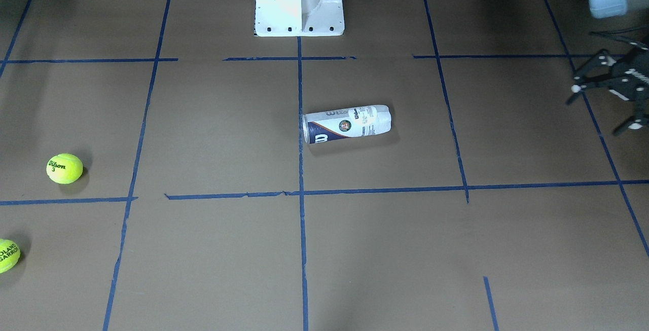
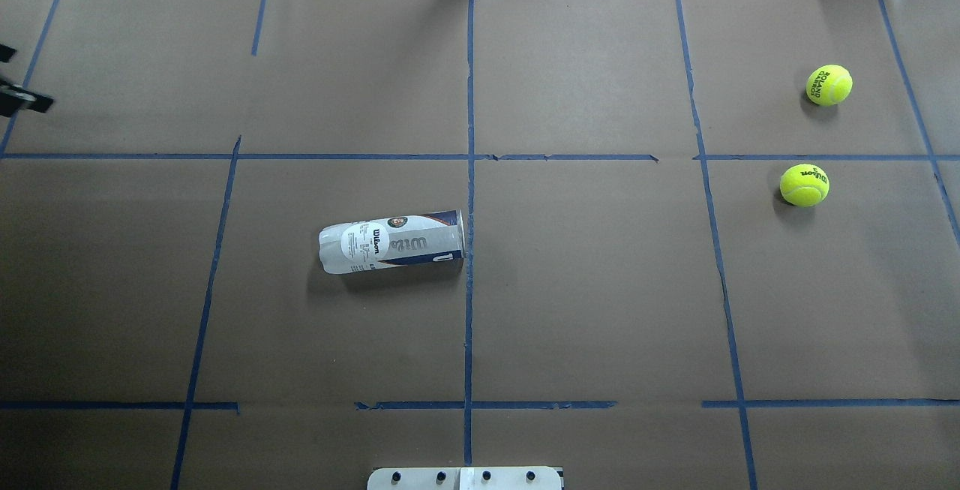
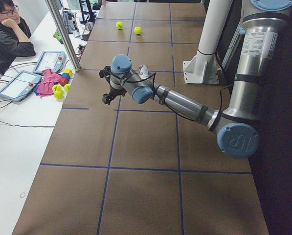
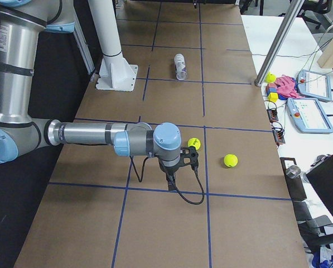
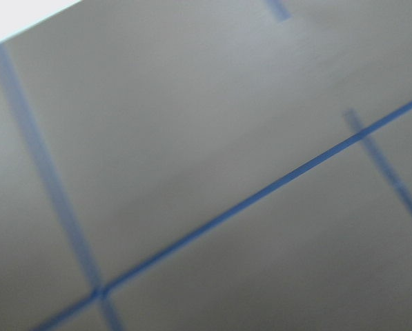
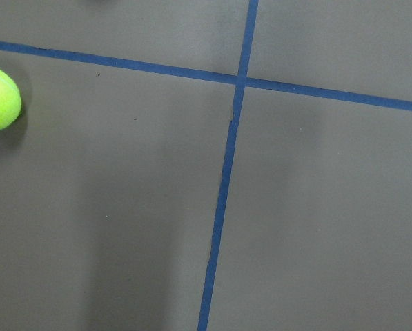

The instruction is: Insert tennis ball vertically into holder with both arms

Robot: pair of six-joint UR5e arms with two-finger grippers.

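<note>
Brown paper gridded with blue tape covers the table (image 2: 600, 287), and on it we count one holder (image 2: 391, 241), lying flat on its side near the middle. It rests on the robot's left of the centre tape line, with its ringed end touching that line and its rounded end pointing toward the table's left end. Two tennis balls sit well apart from it on the robot's right: the Wilson ball (image 2: 804, 184) nearer the robot, the Roland Garros ball (image 2: 829, 85) farther out. Of the two arms, the left arm (image 3: 180, 103) stretches over the table's left end, where the left gripper (image 1: 592, 117) hangs with its two fingers spread wide and nothing between them. The right arm (image 4: 93, 134) reaches across the table and holds the right gripper (image 4: 191, 156) well above it, clear of the Wilson ball. Its fingers are parted and do not touch the ball. One white pedestal (image 1: 299, 1) stands at the robot's edge. At the side bench we count one seated operator (image 3: 9, 34), a tablet (image 3: 50, 61) and a second tablet (image 3: 18, 84).
</note>
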